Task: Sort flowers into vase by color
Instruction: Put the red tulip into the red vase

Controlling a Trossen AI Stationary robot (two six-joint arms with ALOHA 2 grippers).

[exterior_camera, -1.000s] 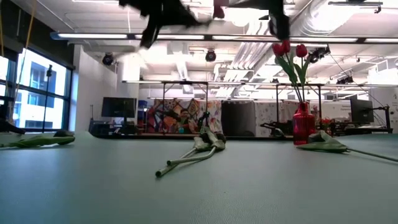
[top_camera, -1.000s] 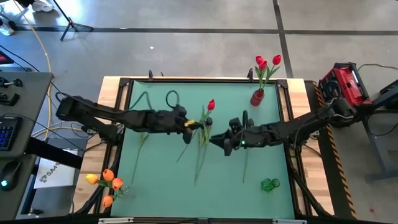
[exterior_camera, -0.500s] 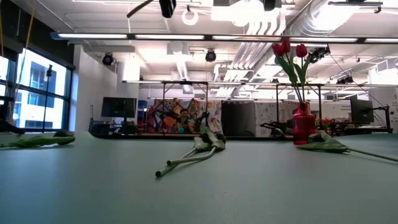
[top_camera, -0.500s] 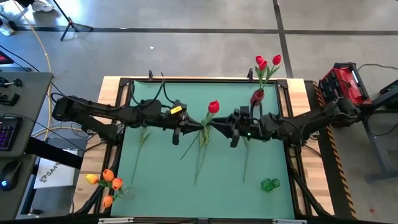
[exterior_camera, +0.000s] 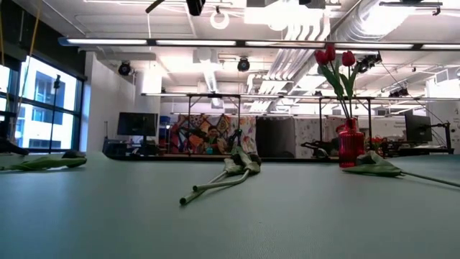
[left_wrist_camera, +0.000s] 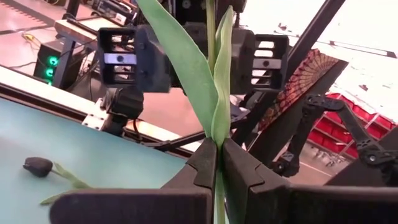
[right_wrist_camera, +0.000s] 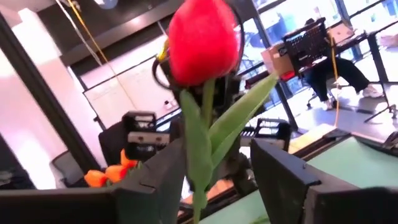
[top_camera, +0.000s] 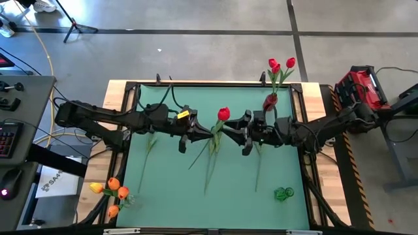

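Right tool (top_camera: pixel 230 132) newly parted around red tulip (top_camera: pixel 224 113), stem partly hidden.

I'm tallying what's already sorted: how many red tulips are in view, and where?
4. Three stand in the red vase at the table's far right edge. One is held mid-table, high up, by the left end effector. Stems lying flat may hide more heads.

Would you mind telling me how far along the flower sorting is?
Done: three red tulips in the red vase, three orange tulips bottom-left. In hand: the left gripper pinches a red tulip, right gripper open around it. Left: stems lying on the green table.
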